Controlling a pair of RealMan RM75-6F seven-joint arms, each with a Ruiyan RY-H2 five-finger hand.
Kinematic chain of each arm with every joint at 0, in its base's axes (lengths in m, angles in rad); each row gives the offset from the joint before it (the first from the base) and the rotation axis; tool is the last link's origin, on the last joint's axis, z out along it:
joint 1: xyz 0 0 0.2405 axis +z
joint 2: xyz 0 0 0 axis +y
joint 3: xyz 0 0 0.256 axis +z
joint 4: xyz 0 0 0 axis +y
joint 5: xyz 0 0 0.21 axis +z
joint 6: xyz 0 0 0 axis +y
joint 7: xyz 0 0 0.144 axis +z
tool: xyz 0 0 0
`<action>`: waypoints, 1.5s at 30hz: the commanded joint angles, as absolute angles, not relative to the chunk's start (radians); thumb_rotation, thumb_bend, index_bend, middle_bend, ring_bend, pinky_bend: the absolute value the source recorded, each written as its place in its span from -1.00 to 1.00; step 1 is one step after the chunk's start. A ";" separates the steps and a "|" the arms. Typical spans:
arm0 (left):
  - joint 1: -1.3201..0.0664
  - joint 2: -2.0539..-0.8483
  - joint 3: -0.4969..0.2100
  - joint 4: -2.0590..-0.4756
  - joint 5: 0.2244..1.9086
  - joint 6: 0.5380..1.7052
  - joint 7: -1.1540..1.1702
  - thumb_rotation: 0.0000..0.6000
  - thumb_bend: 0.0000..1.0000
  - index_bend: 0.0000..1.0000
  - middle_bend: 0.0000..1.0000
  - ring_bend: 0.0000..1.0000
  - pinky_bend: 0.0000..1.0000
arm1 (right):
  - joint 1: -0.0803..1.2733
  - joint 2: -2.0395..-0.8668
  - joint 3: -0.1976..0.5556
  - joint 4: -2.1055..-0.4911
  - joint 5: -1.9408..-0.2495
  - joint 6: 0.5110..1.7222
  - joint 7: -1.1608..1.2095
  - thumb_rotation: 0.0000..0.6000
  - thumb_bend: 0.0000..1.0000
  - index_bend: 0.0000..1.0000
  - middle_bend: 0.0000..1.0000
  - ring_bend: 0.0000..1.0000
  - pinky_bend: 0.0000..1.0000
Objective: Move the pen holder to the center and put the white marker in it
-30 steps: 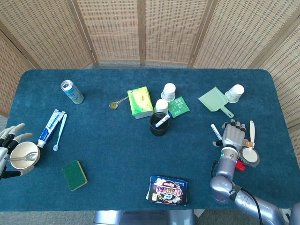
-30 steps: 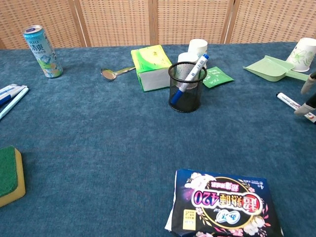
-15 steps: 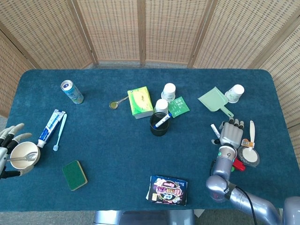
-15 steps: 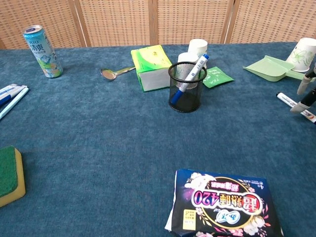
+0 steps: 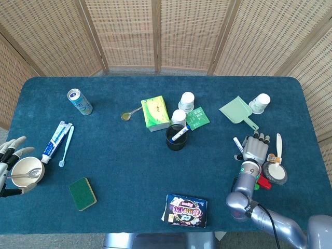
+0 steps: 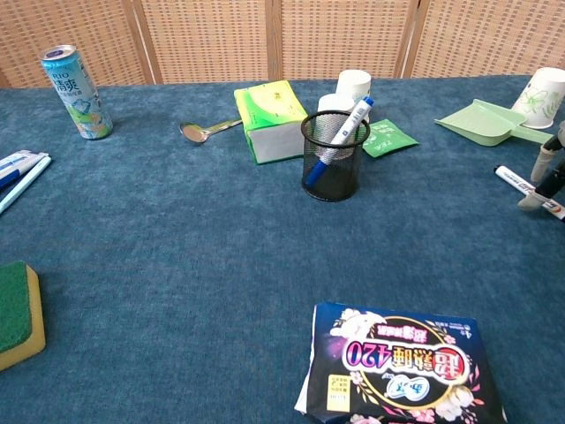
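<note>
With the holder [image 5: 176, 138] at table [image 5: 129, 171] centre holding a blue-capped marker, the right hand [image 5: 255, 149], fingers spread and empty, hovers beside the white marker [image 6: 528, 190]; next: close on it, judged the pickup step.

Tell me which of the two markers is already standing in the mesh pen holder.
The blue-capped marker, leaning inside the black mesh pen holder. The other marker lies flat on the table beside the right hand, black tip outward.

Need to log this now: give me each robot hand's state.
Left robot hand: open, holding nothing, beside the bowl.
Right robot hand: open, over the marker, not gripping it.
</note>
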State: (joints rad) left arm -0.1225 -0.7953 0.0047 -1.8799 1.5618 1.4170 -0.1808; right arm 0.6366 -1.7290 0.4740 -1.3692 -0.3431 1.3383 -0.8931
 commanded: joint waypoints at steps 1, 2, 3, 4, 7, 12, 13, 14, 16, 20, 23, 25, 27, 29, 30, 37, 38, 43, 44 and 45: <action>-0.123 -0.796 0.004 -1.880 1.561 1.416 -0.179 1.00 -0.86 -0.60 -1.00 -1.00 -0.82 | 0.640 -1.730 0.473 -1.359 -0.335 1.332 -0.893 1.00 -0.61 -0.14 -1.00 -1.00 -1.00; -0.123 -0.796 0.004 -1.880 1.560 1.415 -0.178 1.00 -0.86 -0.60 -1.00 -1.00 -0.81 | 0.640 -1.731 0.473 -1.355 -0.331 1.329 -0.893 1.00 -0.61 -0.14 -1.00 -1.00 -1.00; -0.124 -0.797 0.004 -1.880 1.560 1.414 -0.176 1.00 -0.86 -0.60 -1.00 -1.00 -0.81 | 0.642 -1.732 0.471 -1.349 -0.327 1.325 -0.892 1.00 -0.60 -0.14 -1.00 -1.00 -1.00; -0.124 -0.797 0.003 -1.880 1.559 1.413 -0.174 1.00 -0.86 -0.60 -1.00 -1.00 -0.81 | 0.643 -1.733 0.470 -1.343 -0.326 1.322 -0.892 1.00 -0.59 -0.14 -1.00 -1.00 -1.00; -0.126 -0.798 0.003 -1.882 1.556 1.410 -0.169 1.00 -0.86 -0.60 -1.00 -1.00 -0.81 | 0.646 -1.737 0.466 -1.330 -0.324 1.314 -0.889 1.00 -0.57 -0.14 -1.00 -1.00 -1.00; -0.129 -0.801 0.001 -1.886 1.553 1.405 -0.158 1.00 -0.86 -0.60 -1.00 -1.00 -0.81 | 0.652 -1.741 0.465 -1.314 -0.320 1.307 -0.886 1.00 -0.54 -0.13 -1.00 -1.00 -1.00; -0.129 -0.801 0.001 -1.887 1.552 1.404 -0.157 1.00 -0.86 -0.60 -1.00 -1.00 -0.81 | 0.653 -1.741 0.464 -1.313 -0.320 1.306 -0.885 1.00 -0.52 -0.12 -1.00 -1.00 -1.00; -0.129 -0.801 0.001 -1.887 1.552 1.404 -0.156 1.00 -0.86 -0.60 -1.00 -1.00 -0.81 | 0.653 -1.741 0.464 -1.311 -0.320 1.306 -0.884 1.00 -0.49 -0.11 -1.00 -1.00 -1.00; -0.129 -0.802 0.001 -1.888 1.551 1.403 -0.155 1.00 -0.86 -0.60 -1.00 -1.00 -0.81 | 0.654 -1.740 0.461 -1.308 -0.323 1.303 -0.880 1.00 -0.45 -0.11 -1.00 -1.00 -1.00; -0.130 -0.802 0.001 -1.887 1.551 1.402 -0.154 1.00 -0.86 -0.60 -1.00 -1.00 -0.81 | 0.653 -1.745 0.450 -1.293 -0.336 1.300 -0.870 1.00 -0.29 -0.08 -1.00 -1.00 -1.00; -0.129 -0.801 0.001 -1.887 1.551 1.403 -0.155 1.00 -0.86 -0.60 -1.00 -1.00 -0.81 | 0.652 -1.749 0.442 -1.284 -0.342 1.296 -0.865 1.00 -0.24 -0.06 -1.00 -1.00 -1.00; -0.128 -0.801 0.001 -1.887 1.552 1.404 -0.155 1.00 -0.86 -0.60 -1.00 -1.00 -0.81 | 0.651 -1.752 0.437 -1.278 -0.345 1.293 -0.863 1.00 -0.24 -0.06 -1.00 -1.00 -1.00; -0.128 -0.802 0.001 -1.887 1.553 1.405 -0.154 1.00 -0.86 -0.60 -1.00 -1.00 -0.81 | 0.651 -1.755 0.434 -1.272 -0.349 1.293 -0.862 1.00 -0.24 -0.05 -1.00 -1.00 -1.00; -0.128 -0.802 0.002 -1.887 1.553 1.404 -0.152 1.00 -0.86 -0.60 -1.00 -1.00 -0.81 | 0.650 -1.757 0.432 -1.268 -0.350 1.290 -0.859 1.00 -0.24 -0.02 -1.00 -1.00 -1.00; -0.128 -0.802 0.002 -1.887 1.553 1.404 -0.152 1.00 -0.86 -0.60 -1.00 -1.00 -0.81 | 0.650 -1.758 0.431 -1.266 -0.351 1.290 -0.858 1.00 -0.24 -0.01 -1.00 -1.00 -1.00; -0.128 -0.803 0.002 -1.889 1.554 1.404 -0.146 1.00 -0.86 -0.60 -1.00 -1.00 -0.81 | 0.648 -1.765 0.422 -1.245 -0.360 1.289 -0.858 1.00 -0.17 0.10 -1.00 -1.00 -1.00; -0.128 -0.803 0.002 -1.890 1.554 1.404 -0.146 1.00 -0.86 -0.60 -1.00 -1.00 -0.81 | 0.648 -1.766 0.421 -1.243 -0.362 1.290 -0.857 1.00 -0.16 0.11 -1.00 -1.00 -1.00; -0.127 -0.803 0.002 -1.891 1.554 1.404 -0.145 1.00 -0.86 -0.60 -1.00 -1.00 -0.81 | 0.641 -1.766 0.415 -1.245 -0.376 1.291 -0.850 1.00 -0.12 0.15 -1.00 -1.00 -1.00; -0.127 -0.803 0.002 -1.891 1.554 1.404 -0.145 1.00 -0.86 -0.60 -1.00 -1.00 -0.81 | 0.639 -1.764 0.414 -1.249 -0.380 1.292 -0.846 1.00 -0.12 0.15 -1.00 -1.00 -1.00; -0.127 -0.803 0.003 -1.891 1.555 1.405 -0.145 1.00 -0.86 -0.60 -1.00 -1.00 -0.81 | 0.636 -1.760 0.414 -1.259 -0.387 1.293 -0.840 1.00 -0.13 0.15 -1.00 -1.00 -1.00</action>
